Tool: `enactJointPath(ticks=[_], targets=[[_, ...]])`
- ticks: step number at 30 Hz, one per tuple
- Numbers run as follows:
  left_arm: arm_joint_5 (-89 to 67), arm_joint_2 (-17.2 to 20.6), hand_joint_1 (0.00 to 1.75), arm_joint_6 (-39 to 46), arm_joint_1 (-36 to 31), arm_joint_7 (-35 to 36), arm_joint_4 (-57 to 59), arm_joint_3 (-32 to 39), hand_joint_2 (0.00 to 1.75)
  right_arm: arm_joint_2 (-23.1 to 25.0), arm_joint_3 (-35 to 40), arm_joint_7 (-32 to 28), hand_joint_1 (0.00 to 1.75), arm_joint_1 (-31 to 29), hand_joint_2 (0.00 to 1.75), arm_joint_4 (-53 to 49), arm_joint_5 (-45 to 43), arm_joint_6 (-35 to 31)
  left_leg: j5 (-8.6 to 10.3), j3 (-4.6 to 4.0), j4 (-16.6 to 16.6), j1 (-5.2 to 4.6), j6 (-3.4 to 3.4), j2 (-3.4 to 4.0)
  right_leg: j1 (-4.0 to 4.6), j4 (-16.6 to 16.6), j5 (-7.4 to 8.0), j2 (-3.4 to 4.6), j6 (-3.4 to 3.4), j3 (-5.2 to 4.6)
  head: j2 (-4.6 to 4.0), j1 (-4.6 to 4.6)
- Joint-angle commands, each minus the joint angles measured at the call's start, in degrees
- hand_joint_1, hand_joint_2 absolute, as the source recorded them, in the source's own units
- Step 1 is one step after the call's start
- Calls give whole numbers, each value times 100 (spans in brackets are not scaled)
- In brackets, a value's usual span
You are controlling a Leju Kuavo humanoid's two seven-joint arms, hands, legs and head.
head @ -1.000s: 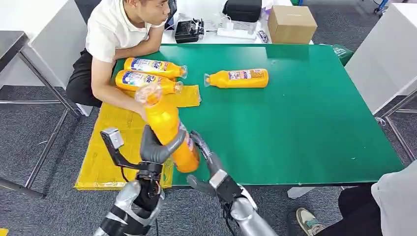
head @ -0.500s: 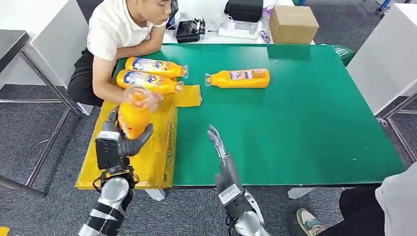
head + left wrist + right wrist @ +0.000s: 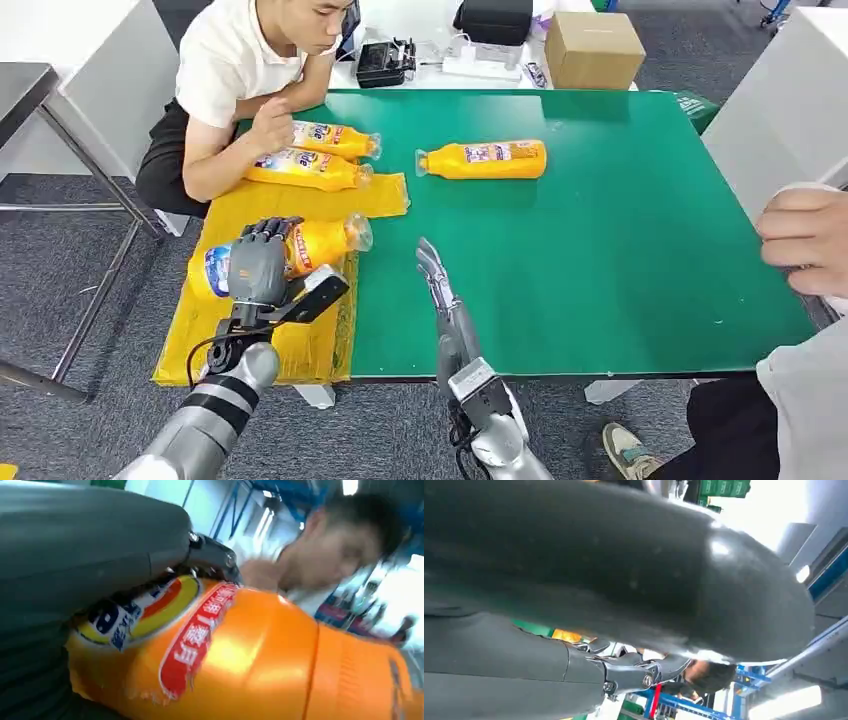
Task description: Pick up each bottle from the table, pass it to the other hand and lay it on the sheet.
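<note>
My left hand grips an orange bottle that lies on its side over the yellow sheet, cap toward the green table. Whether the bottle touches the sheet I cannot tell. Up close, the bottle's label sits under my left hand. My right hand is open over the table's front edge, fingers straight, holding nothing; the right wrist view shows it as a grey mass. Two more bottles lie at the sheet's far end. Another bottle lies on the table.
A seated person leans at the table's far left corner with a hand on the two far bottles. A second person's hand reaches in at the right edge. A cardboard box and black devices stand behind the table.
My left hand swung the bottle from upright down onto its side over the sheet. The right hand stayed open and rose a little. The seated person's hand withdrew; another hand appeared at right.
</note>
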Motion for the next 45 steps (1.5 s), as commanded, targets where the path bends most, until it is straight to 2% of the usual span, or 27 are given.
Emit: enactJointPath(ticks=[1, 3, 5, 6, 7, 8, 9, 10, 11, 12, 18, 19, 22, 27, 31, 33, 34, 36, 37, 38, 39, 40, 43, 45], targets=[[-525, 25, 175, -691, -1027, 607, 2498, -421, 175, 15, -1, 24, 0, -528, 0, 837, -37, 63, -7, 33, -8, 1, -4, 0, 3, -8, -7, -6, -7, 36, 0, -2], [-388, -14, 175, -787, -1040, 657, 2584, -290, 175, 33, -30, 25, 0, -544, 0, 866, -35, 62, -13, 38, -8, 2, -4, 24, 4, -7, -6, 11, -8, 38, 0, -2], [-355, -23, 175, -853, -1062, 683, 2622, -258, 175, 48, -51, 23, 0, -546, 0, 866, -37, 41, -6, 17, -4, 3, -2, 18, 4, -3, -4, 3, -5, 16, 0, 0], [-261, -54, 175, -1051, -1121, 726, 2718, -168, 175, 90, -109, 16, 0, -543, 0, 864, -47, -21, -11, 32, -6, 3, -4, 17, 5, -4, -10, -2, -8, 31, 0, 0], [-107, -93, 143, -1288, -1159, 660, 2782, -50, 175, 110, -122, 7, 0, -550, 0, 889, -21, -51, -7, 20, -4, 2, -3, 12, 3, -1, -7, -3, -6, 19, 0, -2], [-107, -93, 138, -1288, -1159, 660, 2782, -50, 175, 110, -122, 7, 0, -550, 0, 889, -21, -51, -11, 29, -3, 4, -5, 11, 6, -2, -10, -5, -8, 29, 0, -2], [0, -127, 37, -1611, -1196, 601, 2874, 7, 175, 127, -142, 6, 0, -551, 0, 914, -31, -39, -7, 23, -4, 2, -3, 6, 4, -2, -8, -7, -7, 25, 0, 0], [173, -148, 16, -1930, -1183, 486, 2861, 115, 175, 129, -172, -9, 0, -538, 0, 944, -14, -54, -10, 33, -5, 2, -4, 7, 4, -3, -9, -5, -8, 33, 0, -2], [173, -148, 16, -1930, -1183, 486, 2861, 115, 175, 129, -172, -9, 0, -538, 0, 944, -14, -54, -5, 20, -4, 1, -2, 7, 3, -2, -4, 1, -5, 23, 0, 0], [270, -168, 0, -2095, -1173, 458, 2878, 172, 175, 133, -194, -18, 0, -529, 0, 964, -15, -69, -8, 32, -6, 2, -3, 14, 4, -5, -4, 4, -6, 33, 0, -2], [1160, -180, 0, -3517, -1167, -316, 2711, 645, 175, 137, -300, -99, 0, -520, 0, 1067, -16, -88, -4, 47, -10, 0, -1, 3, 1, -8, -2, -2, -6, 50, 0, -2], [1394, -159, 0, -3923, -1184, -594, 2633, 727, 0, 138, -298, -114, 0, -534, 0, 1106, -2, -75, -5, 56, -13, -2, -2, 7, 1, -10, -2, 1, -7, 59, 0, -2], [1566, -125, 0, -4219, -1172, -777, 2488, 740, 0, 139, -282, -114, 0, -547, 0, 1141, -2, -77, -2, 79, -21, -3, -5, 10, 0, -16, 2, 1, -11, 78, 0, -2], [1572, -110, 0, -4240, -1174, -785, 2468, 730, 0, 139, -279, -114, 0, -548, 0, 1143, -2, -80, -1, 82, -11, -2, -3, -11, 1, -7, -2, -8, -8, 85, 0, 0], [2498, -51, 0, -4787, -948, -1312, 1850, 921, 0, 87, -212, -114, 0, -530, 0, 1132, -46, -132, -1, 84, -12, -2, -6, -4, 0, -8, -1, -2, -7, 85, 0, 0], [3466, -119, 0, -5001, -591, -1453, 1139, 1291, 0, 12, -143, -114, 0, -440, 0, 937, -77, -270, -1, 89, -17, -3, -7, -2, 0, -12, -2, -2, -9, 89, 0, 0], [3899, -132, 0, -4847, -298, -1416, 532, 1274, 175, -35, -95, -114, 0, -390, 0, 826, -95, -327, -1, 83, -12, -3, -4, -7, -1, -7, -3, -3, -6, 86, 0, -2], [4674, -303, 0, -3986, 264, -1355, -652, 1317, 175, -91, -81, -114, 0, -242, 0, 599, -10, -528, -7, 89, -17, -4, -5, 6, -1, -14, -4, 5, -8, 90, 0, -2], [4950, -353, 0, -3224, 539, -1476, -1276, 1102, 175, -137, -36, -114, 0, -163, 0, 473, 62, -626, -6, 79, -11, -3, -3, -6, -1, -8, -7, -6, -5, 83, 0, 0], [4780, -414, 0, -2463, 647, -1569, -1571, 980, 175, -182, 15, -114, 0, -119, 0, 370, 207, -840, -11, 82, -10, -3, -4, 0, -1, -7, -11, -5, -6, 83, 0, 0], [4790, -361, 0, -2160, 701, -1485, -1751, 805, 175, -215, 50, -114, 0, -116, 0, 335, 232, -886, -9, 67, -4, -2, -6, 1, 0, -1, -8, -8, -4, 63, 0, 0], [4113, -277, 0, -835, 728, -1545, -1900, 577, 175, -281, 119, -114, 0, -104, 0, 227, 531, -1366, -13, 62, -1, -2, -7, 1, 0, 2, -15, -13, -5, 61, 0, 0], [4132, -217, 0, -746, 725, -1490, -1947, 557, 175, -315, 132, -114, 0, -93, 0, 154, 575, -1491, -14, 45, 1, 0, -9, 2, 3, 3, -15, -10, -6, 43, 0, 0], [5215, -237, 0, -864, 826, -1270, -2205, 765, 175, -454, 170, -114, 0, 21, 0, -175, 1051, -2486, -13, 34, -1, 0, -10, 1, 3, 2, -13, -8, -7, 34, 0, -2]])
